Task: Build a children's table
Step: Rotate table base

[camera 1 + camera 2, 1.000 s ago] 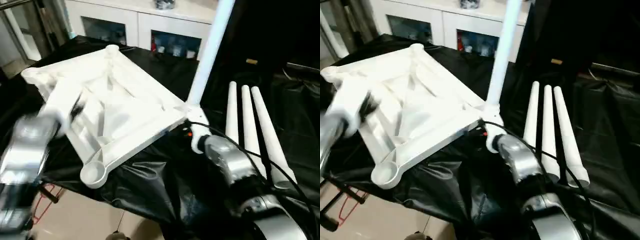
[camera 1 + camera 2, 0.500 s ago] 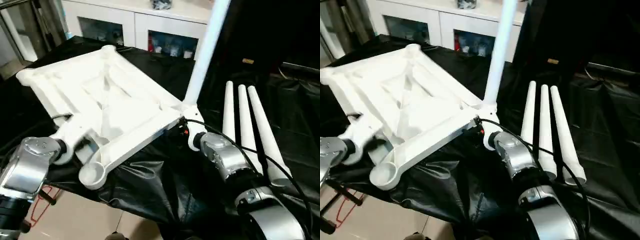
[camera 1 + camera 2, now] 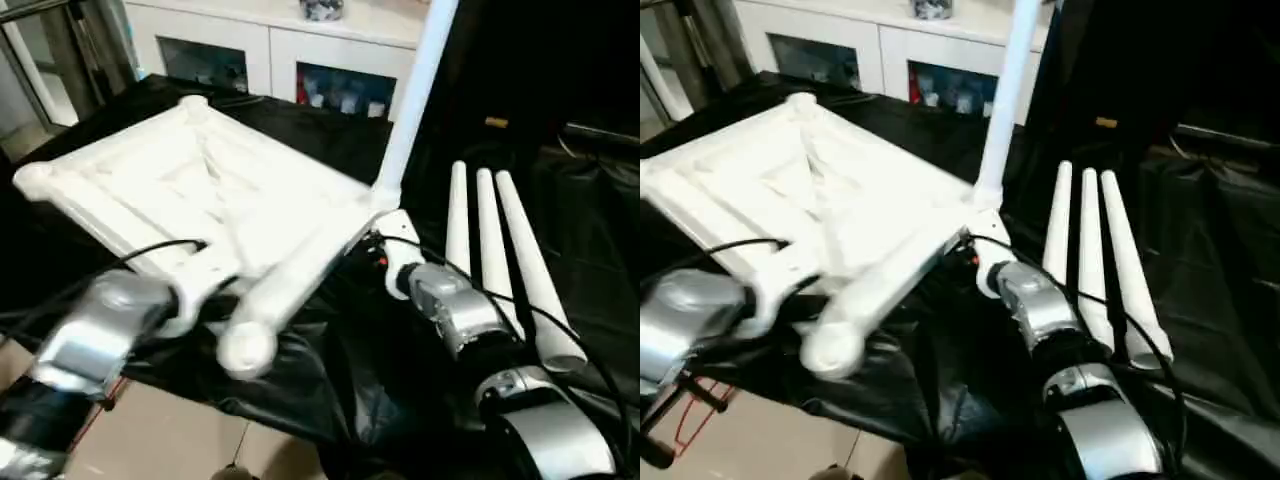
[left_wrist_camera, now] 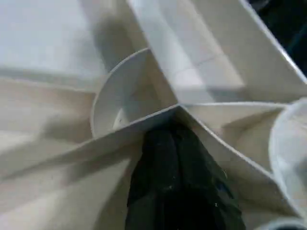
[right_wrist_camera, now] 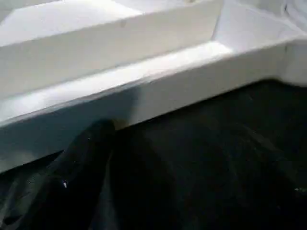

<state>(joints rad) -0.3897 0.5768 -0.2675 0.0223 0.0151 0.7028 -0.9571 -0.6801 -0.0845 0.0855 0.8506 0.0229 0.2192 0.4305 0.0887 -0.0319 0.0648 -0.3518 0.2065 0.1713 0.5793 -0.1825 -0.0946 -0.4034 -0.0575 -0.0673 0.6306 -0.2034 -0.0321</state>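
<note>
A bench point(image 3: 330, 390) draped in black plastic sheeting stands before a white glass-door cabinet point(image 3: 290, 60). The white plastic rectangular tabletop point(image 3: 200, 200) lies ribbed underside up, presumably so its corner sockets face upward. One white tapered tube leg point(image 3: 410, 100) stands upright in the corner socket beside the right gripper point(image 5: 86, 177). That gripper is spread, its fingers against the tabletop's outer rim, apparently bracing it. The left gripper point(image 4: 175, 191) is clenched on an underside rib point(image 4: 144, 122) near a socket. Three loose white legs point(image 3: 495, 260) lie beyond the right gripper.
</note>
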